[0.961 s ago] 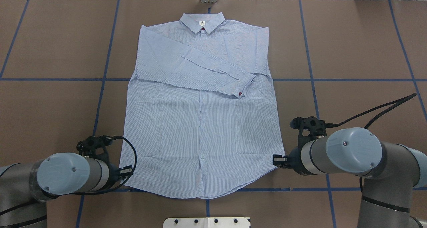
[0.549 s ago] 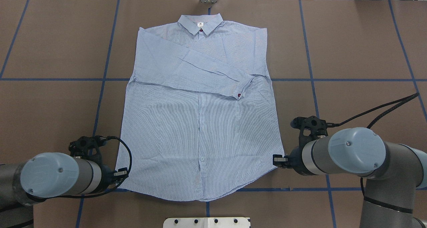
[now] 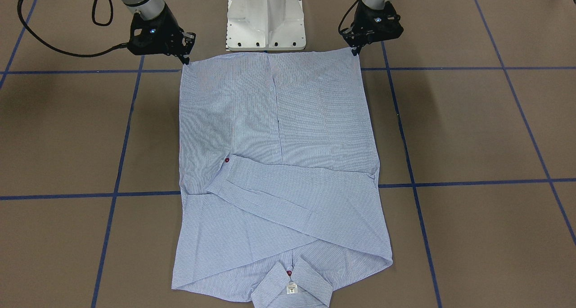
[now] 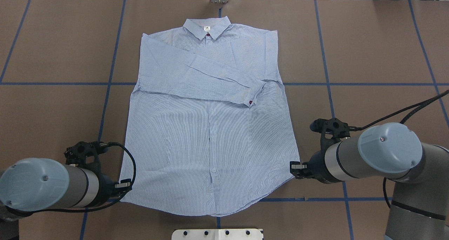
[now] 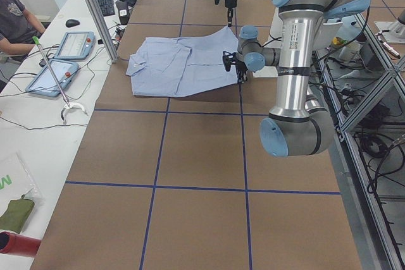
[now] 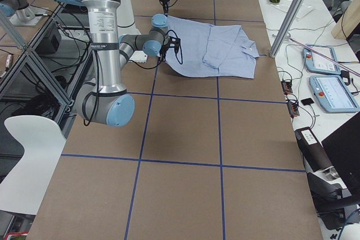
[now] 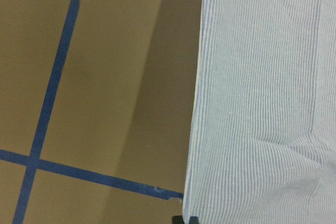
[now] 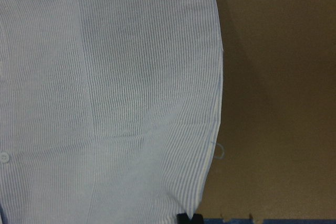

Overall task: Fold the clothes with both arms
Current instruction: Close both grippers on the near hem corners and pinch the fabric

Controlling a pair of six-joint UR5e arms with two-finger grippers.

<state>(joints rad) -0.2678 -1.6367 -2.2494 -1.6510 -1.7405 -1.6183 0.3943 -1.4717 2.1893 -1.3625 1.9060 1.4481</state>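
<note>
Against half a second ago, you see the shirt [image 4: 210,127] slid toward 8 o'clock on the worktop [image 4: 368,50], collar [image 4: 207,26] included. The left gripper [image 4: 126,184] has drawn back the same way. Jaw tips are largely hidden from overhead; the wrist views catch only a dark sliver. Left jaws pinch the hem corner at the shirt's 8 o'clock; the right gripper [image 4: 294,170] pinches the corner at 4 o'clock.
</note>
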